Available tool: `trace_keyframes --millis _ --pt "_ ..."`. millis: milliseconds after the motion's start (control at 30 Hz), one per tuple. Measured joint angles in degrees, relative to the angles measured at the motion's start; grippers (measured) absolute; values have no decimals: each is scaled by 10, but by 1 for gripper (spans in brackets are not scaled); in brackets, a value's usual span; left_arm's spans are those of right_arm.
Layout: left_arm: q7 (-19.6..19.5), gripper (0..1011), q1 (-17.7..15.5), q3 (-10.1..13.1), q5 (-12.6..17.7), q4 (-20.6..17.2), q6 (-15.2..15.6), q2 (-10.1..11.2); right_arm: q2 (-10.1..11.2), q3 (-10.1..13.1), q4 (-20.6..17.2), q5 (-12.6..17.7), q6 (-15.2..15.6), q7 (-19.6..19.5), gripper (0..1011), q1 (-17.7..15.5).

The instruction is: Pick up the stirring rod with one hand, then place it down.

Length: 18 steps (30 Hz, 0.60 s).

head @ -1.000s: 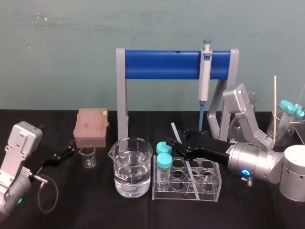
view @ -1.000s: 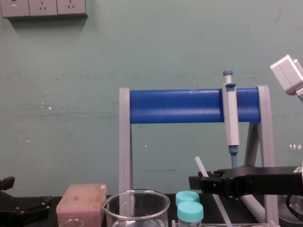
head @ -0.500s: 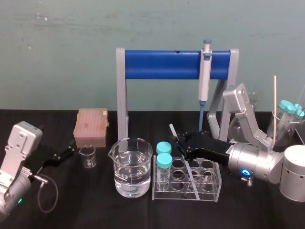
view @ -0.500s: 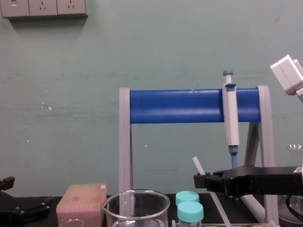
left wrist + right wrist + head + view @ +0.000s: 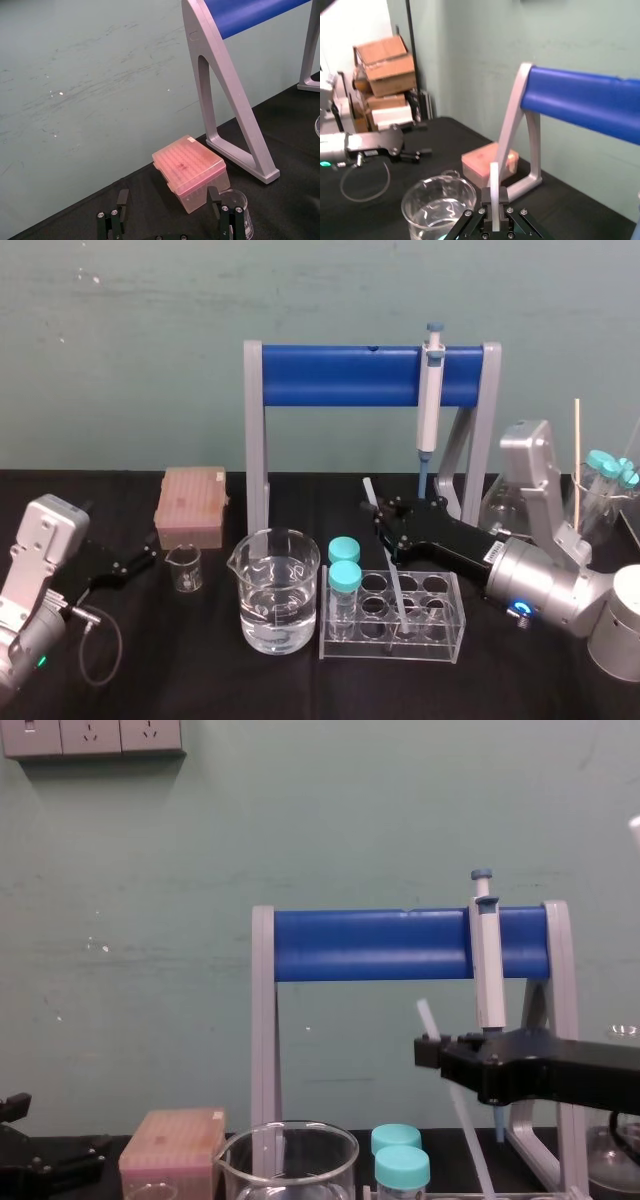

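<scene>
The stirring rod point(image 5: 384, 545) is a whitish translucent stick, tilted, with its top leaning toward the blue stand. My right gripper point(image 5: 381, 521) is shut on its upper part, above the clear tube rack point(image 5: 441, 625). The rod's lower end points down among the rack's holes; I cannot tell whether it touches. In the chest view the rod point(image 5: 427, 1017) sticks up out of the right gripper point(image 5: 430, 1050). The right wrist view shows the rod point(image 5: 494, 187) pinched between the jaws of the right gripper point(image 5: 494, 214). My left gripper point(image 5: 138, 560) rests open at the far left; the left wrist view shows this gripper point(image 5: 169, 216) with nothing in it.
A beaker of water point(image 5: 277, 590) stands left of the rack, and two teal-capped tubes point(image 5: 344, 575) stand in the rack's left end. A small beaker point(image 5: 184, 568) and a pink tip box point(image 5: 190, 507) lie farther left. Behind, a pipette point(image 5: 431, 400) hangs on the blue-barred stand point(image 5: 340, 376). Glassware point(image 5: 600, 495) crowds the right edge.
The right gripper closed on the rod, then rose and drew back toward the stand, lifting the rod's upper end and tilting it more upright. The left arm stayed still.
</scene>
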Motion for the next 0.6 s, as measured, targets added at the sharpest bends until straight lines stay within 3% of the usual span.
trace_keyframes --millis 300,600 --pt "0 1000 0 0 0 0 0 0 13 41 -52 10 -53 3 69 -39" --pt "0 1000 0 0 0 0 0 0 9 90 -81 23 -94 -5 69 -37"
